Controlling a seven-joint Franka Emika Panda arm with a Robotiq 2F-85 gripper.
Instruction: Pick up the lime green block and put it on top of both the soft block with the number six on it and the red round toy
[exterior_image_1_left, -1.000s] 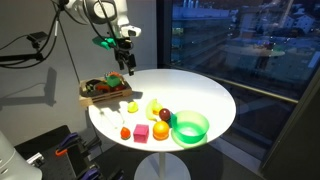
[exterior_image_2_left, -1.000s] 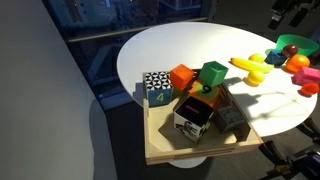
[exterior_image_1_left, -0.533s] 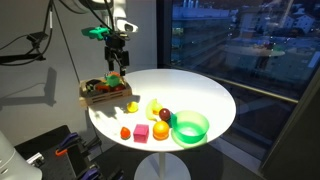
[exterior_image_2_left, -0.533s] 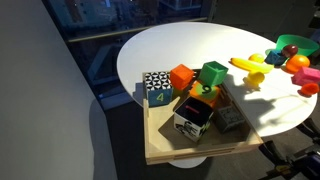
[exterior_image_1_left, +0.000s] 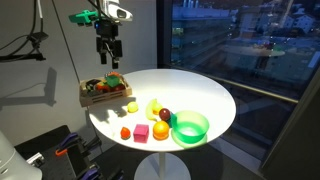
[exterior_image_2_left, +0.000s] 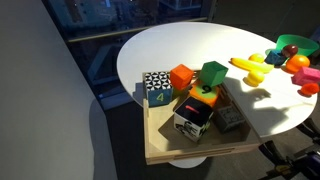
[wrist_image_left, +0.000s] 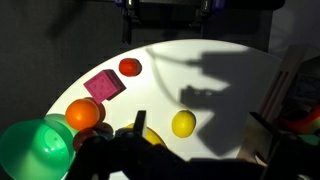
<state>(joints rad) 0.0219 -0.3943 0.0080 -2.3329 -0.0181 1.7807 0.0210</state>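
My gripper hangs high above the table, beside the wooden tray at the table's edge. It is open and empty, and its dark fingers show at the bottom of the wrist view. A green block stands among the blocks in the tray and also shows in an exterior view. Beside it is a black-and-white soft block showing a four; I cannot read a six on any block. The red round toy lies on the white table next to the pink cube. It also shows in the wrist view.
On the round table are a yellow lemon, a banana toy, a maroon ball, an orange ball and a large green bowl. An orange block sits in the tray.
My gripper has risen and moved up and to the left in the exterior view. It is still open and empty. The objects have not moved.
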